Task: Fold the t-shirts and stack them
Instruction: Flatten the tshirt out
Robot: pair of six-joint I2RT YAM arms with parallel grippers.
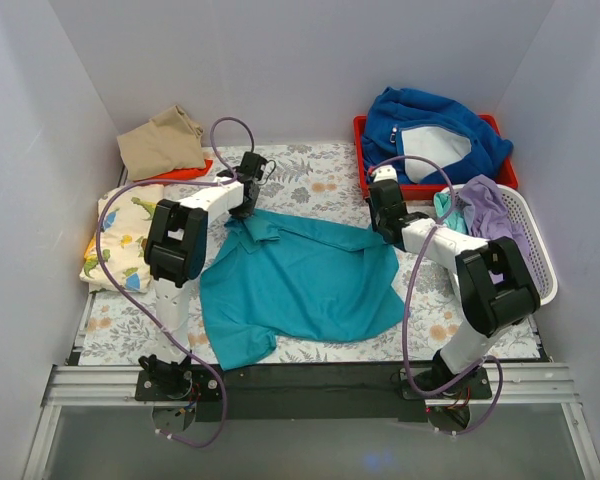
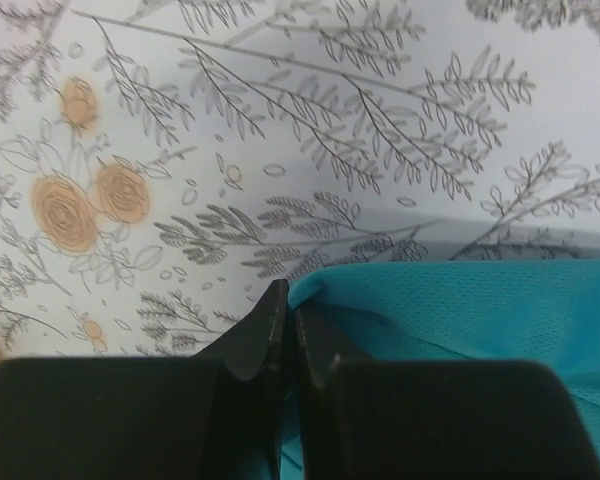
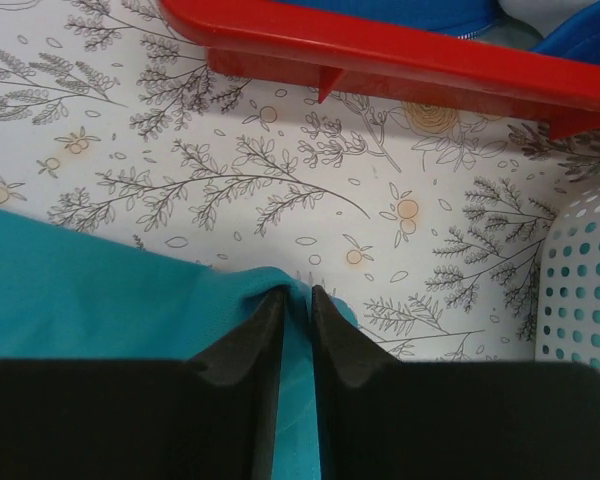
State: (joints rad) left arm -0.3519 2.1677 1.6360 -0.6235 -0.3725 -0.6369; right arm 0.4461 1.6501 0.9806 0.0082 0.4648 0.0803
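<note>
A plain teal t-shirt (image 1: 300, 280) lies spread on the flowered table cover. My left gripper (image 1: 248, 205) is shut on its far left corner; the wrist view shows teal cloth (image 2: 460, 310) pinched between the closed fingers (image 2: 265, 335). My right gripper (image 1: 385, 228) is shut on the shirt's far right corner, with teal cloth (image 3: 100, 290) between its fingers (image 3: 250, 335). A tan shirt (image 1: 162, 142) on an orange one (image 1: 188, 172) lies at the back left. A cream dinosaur-print shirt (image 1: 125, 235) lies at the left. Lavender (image 1: 490, 210) and mint (image 1: 446, 207) shirts sit in the white basket.
A red tray (image 1: 365, 160) at the back right holds the thick royal-blue fleece (image 1: 430, 130); its rim shows in the right wrist view (image 3: 380, 50). The white perforated basket (image 1: 535, 250) stands at the right, also seen in the right wrist view (image 3: 585, 290). White walls enclose the table.
</note>
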